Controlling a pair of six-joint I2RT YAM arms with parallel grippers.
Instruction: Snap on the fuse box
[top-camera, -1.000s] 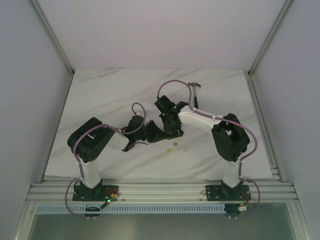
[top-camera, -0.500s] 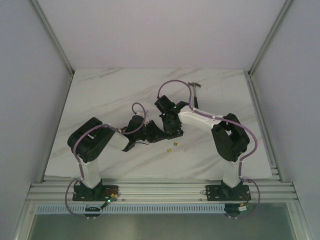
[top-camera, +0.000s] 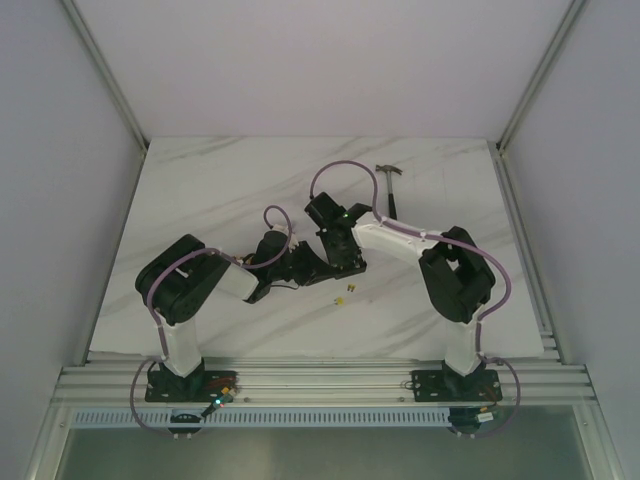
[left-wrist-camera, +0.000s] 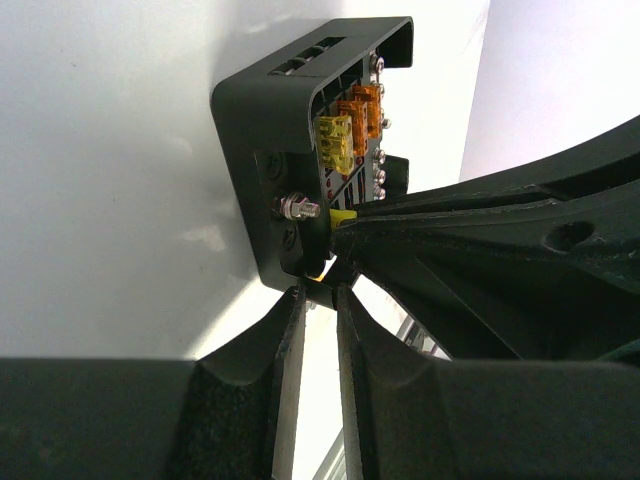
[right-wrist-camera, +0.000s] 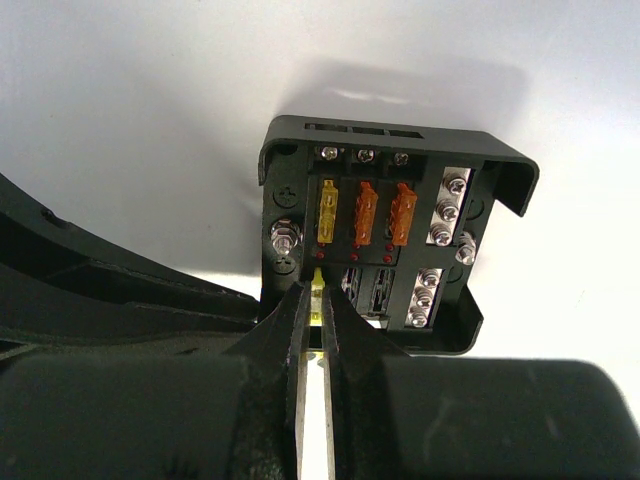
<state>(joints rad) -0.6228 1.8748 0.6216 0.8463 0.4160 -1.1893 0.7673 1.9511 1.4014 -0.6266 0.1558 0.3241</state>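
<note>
From above, a white marbled tabletop (top-camera: 200, 200) carries two black arms, the left arm (top-camera: 190, 285) and the right arm (top-camera: 455, 275), which reach inward and meet near its middle, hiding what they work on. A few loose fuses (top-camera: 348, 293) lie just in front of them, and a hammer (top-camera: 390, 183) lies close behind the right arm. From the left wrist, the fuse box (left-wrist-camera: 290, 130) sits on the tabletop with its open face showing yellow and orange fuses. The left tool (left-wrist-camera: 318, 310), its fingers only a narrow slit apart, appears to pinch the box's near corner. From the right wrist, the right tool (right-wrist-camera: 318, 300) is almost closed on a yellow fuse (right-wrist-camera: 318, 282), holding it at the box's lower row, just below three seated fuses. No lid shows in any view. The fuse could meet its slot crooked, since the fingers hide the slot; a push might then bend it or flick it free. The left tool's hold is only on a corner, so downward pressure could tip or slide the box.
</note>
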